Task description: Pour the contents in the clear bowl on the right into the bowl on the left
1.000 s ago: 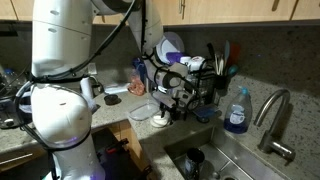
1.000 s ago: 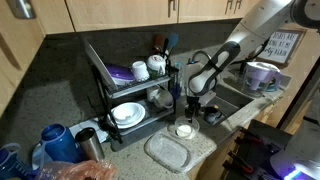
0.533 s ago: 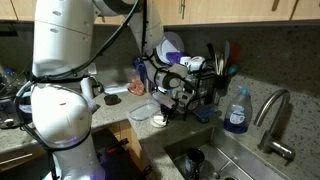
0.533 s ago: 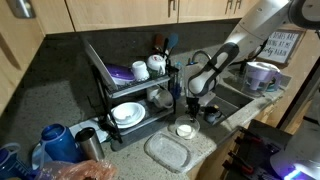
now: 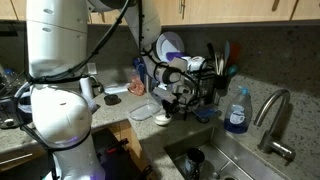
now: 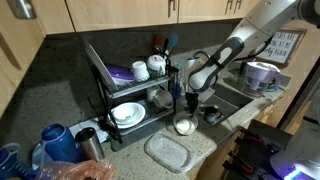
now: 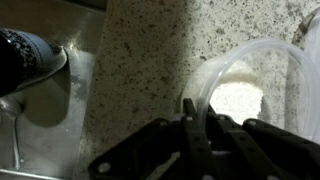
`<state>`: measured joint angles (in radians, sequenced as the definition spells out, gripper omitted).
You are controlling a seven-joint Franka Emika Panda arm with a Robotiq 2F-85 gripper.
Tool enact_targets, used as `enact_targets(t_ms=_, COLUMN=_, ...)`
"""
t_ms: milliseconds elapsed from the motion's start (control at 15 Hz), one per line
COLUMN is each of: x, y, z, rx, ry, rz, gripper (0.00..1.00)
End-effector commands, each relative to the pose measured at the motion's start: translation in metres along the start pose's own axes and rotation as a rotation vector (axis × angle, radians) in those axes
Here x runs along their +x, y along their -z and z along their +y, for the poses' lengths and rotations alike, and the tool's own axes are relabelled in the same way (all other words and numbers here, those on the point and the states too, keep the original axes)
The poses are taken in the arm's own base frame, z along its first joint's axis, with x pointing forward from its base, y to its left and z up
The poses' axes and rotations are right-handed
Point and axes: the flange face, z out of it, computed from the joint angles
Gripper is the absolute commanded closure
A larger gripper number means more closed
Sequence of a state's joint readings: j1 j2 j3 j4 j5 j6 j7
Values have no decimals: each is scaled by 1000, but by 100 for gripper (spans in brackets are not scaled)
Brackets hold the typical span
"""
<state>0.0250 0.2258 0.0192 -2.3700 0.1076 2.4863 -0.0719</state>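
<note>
Hand, in an exterior view: the hand (image 5: 165, 108) hangs low over the counter (image 5: 190, 128), set down onto the small clear bowl (image 5: 161, 119); we judge it comes from above so that the fingers can pinch the rim and leave the bowl free to tip.
Receiving bowl, same view: the wide clear bowl (image 5: 143, 112) lies just beside the small one; we think that nearness keeps the pour short.
Hand, in an exterior view: the hand (image 6: 186, 108) points straight down in front of the dish rack (image 6: 130, 95); the small clear bowl (image 6: 184, 126) sits right under it, at counter (image 6: 125, 155) level as far as we can tell; whether it is lifted we cannot say.
Receiving bowl, same view: the wide clear bowl (image 6: 168, 153) lies near, toward the camera, mouth upward and ready to catch.
Grip, wrist view: the hand (image 7: 197, 120) is closed on the small clear bowl (image 7: 235, 68); the thin rim passes between the fingertips and is clamped there.
Contents, wrist view: the contents (image 7: 240, 100) are a pale whitish patch on the bowl's floor, just beside the fingers; a small amount, too fine for us to tell single pieces.
Bowl's look, wrist view: thin, glossy, see-through; the counter's speckle shows through the wall; we judge it light, and a rim grip may let it swing.
Edge, wrist view: the sink (image 7: 45, 110) lies beside the counter, apart from the bowl.
</note>
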Motion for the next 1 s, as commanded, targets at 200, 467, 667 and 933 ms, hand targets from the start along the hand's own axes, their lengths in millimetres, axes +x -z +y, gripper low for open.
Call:
enact_targets(t_ms=200, x=-21, y=54, z=-18, rx=-20, ry=64, rz=39, gripper=97)
enact_targets(t_ms=467, x=-38, y=70, z=-46, rx=-56, ry=127, rz=46, gripper=97)
enact_targets(t_ms=667, x=-49, y=77, z=-68, rx=-101, ry=186, rz=67, gripper=97)
enact_targets(t_ms=933, x=-62, y=84, z=-95, rx=-193, ry=247, rz=108, gripper=97)
